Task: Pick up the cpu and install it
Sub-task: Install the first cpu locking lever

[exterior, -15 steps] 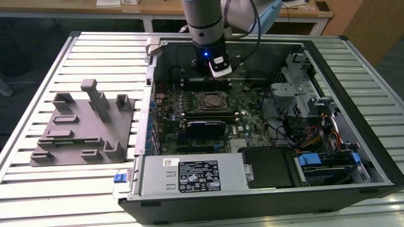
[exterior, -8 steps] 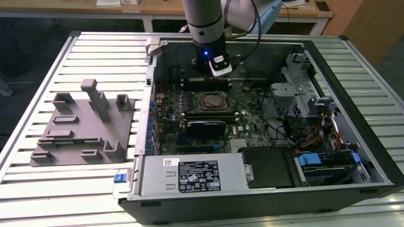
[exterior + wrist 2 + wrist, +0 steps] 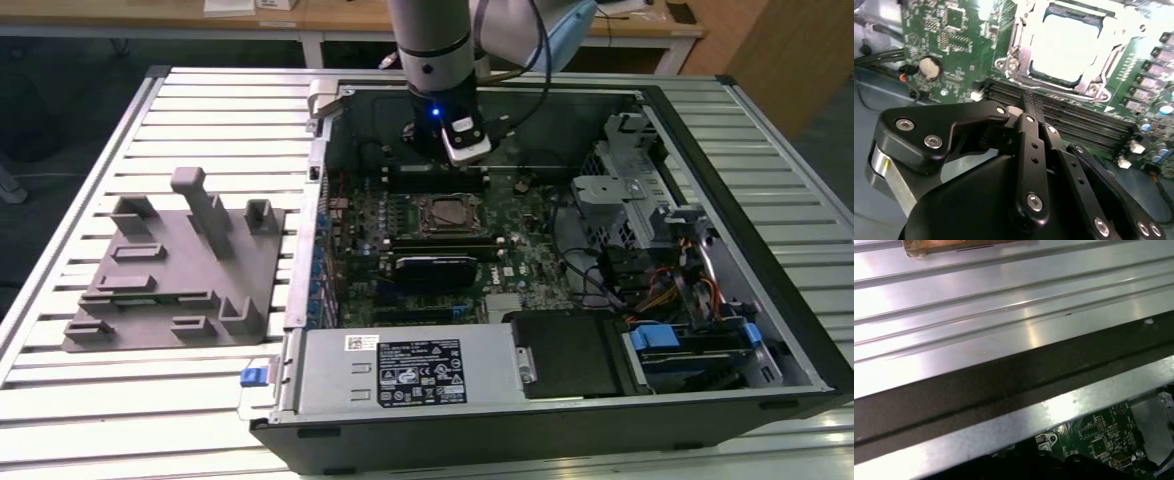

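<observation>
The cpu (image 3: 1064,45) shows as a pale silvery-white square lying inside the metal-framed socket (image 3: 1015,55) of the green motherboard (image 3: 949,35). In the exterior view the socket (image 3: 445,212) sits mid-board inside the open computer case (image 3: 561,420). My gripper (image 3: 1029,102) hangs just off the socket, over the long black memory slots (image 3: 1079,122), apart from the cpu. Its black fingers (image 3: 1030,145) are pressed together with nothing visible between them. In the exterior view the gripper (image 3: 451,160) is at the back of the case, beyond the socket.
A grey moulded tray (image 3: 174,270) lies on the slatted metal table (image 3: 80,400) at the exterior view's left. Drive cages and cable bundles (image 3: 654,270) crowd the case's right side, a power supply (image 3: 400,370) its front. The first wrist view shows table slats (image 3: 979,305) and the case's rim (image 3: 1004,425).
</observation>
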Robot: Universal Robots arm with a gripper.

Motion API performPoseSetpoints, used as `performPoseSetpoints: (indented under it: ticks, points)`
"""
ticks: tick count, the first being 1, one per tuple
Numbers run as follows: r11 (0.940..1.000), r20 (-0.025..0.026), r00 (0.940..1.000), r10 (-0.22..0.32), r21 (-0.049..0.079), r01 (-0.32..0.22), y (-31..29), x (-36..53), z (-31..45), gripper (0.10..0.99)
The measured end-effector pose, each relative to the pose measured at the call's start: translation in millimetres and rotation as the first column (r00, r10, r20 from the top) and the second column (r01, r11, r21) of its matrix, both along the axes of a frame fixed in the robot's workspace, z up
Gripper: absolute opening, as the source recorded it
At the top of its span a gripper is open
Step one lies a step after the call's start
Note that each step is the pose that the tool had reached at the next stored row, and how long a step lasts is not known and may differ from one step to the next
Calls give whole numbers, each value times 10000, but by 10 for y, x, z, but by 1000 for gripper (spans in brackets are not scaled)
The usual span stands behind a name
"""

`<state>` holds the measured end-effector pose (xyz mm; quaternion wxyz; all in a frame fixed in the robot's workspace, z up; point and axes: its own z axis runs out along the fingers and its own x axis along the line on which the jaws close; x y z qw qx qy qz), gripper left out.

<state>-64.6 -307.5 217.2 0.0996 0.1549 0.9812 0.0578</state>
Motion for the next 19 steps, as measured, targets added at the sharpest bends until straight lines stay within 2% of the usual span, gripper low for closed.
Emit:
performPoseSetpoints:
  ticks: [4, 5, 8, 11, 14, 19]
  points:
    - [9996, -371, 9993, -5, -280, -5, 0, 13, -3, 106]
    - [9995, -450, 9990, -7, -327, -8, -1, 17, -3, 106]
    - [9990, -628, 9980, -13, -437, -15, -17, 29, -3, 106]
    - [9986, -770, 9970, -18, -526, -22, -47, 43, -3, 106]
    - [9983, -917, 9958, -25, -584, -29, -105, 60, -3, 106]
    - [9980, -1063, 9943, -28, -629, -39, -241, 80, -3, 106]
